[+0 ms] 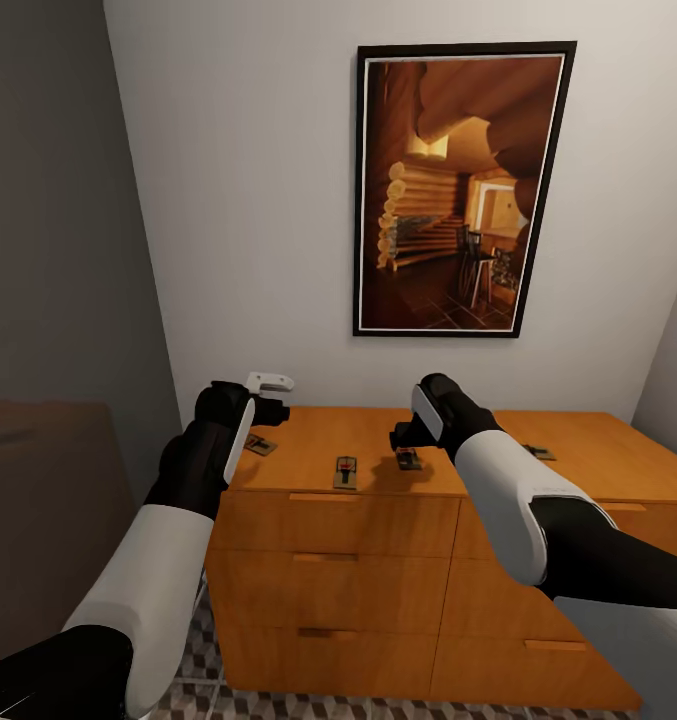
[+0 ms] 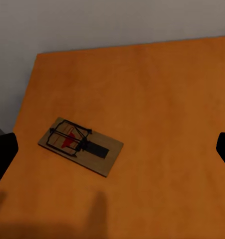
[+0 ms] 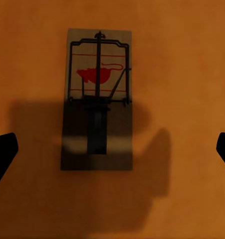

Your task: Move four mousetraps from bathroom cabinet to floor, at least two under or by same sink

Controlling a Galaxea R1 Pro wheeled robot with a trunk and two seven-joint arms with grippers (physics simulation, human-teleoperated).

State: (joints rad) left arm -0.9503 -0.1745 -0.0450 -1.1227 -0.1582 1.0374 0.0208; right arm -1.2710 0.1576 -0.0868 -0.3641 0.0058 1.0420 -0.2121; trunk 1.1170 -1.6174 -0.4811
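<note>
Hovering both arms over the cabinet (image 1: 378, 560), whose top serves as my counter; patterned bathroom floor (image 1: 278, 705) shows at its base. Left end effector (image 1: 263, 400) hangs above the leftmost mousetrap (image 1: 260, 445), fingers spread wide: in the left wrist view that trap (image 2: 81, 145) lies flat between the dark fingertips (image 2: 2, 154), untouched. Right end effector (image 1: 403, 438) hangs over the third mousetrap (image 1: 409, 460), equally wide; in the right wrist view the trap (image 3: 97, 99) lies flat, in shadow. Second mousetrap (image 1: 345, 473) lies between the two near the front edge. Fourth mousetrap (image 1: 538, 452) sits further right. A framed picture (image 1: 458, 190) hangs on the wall behind.
</note>
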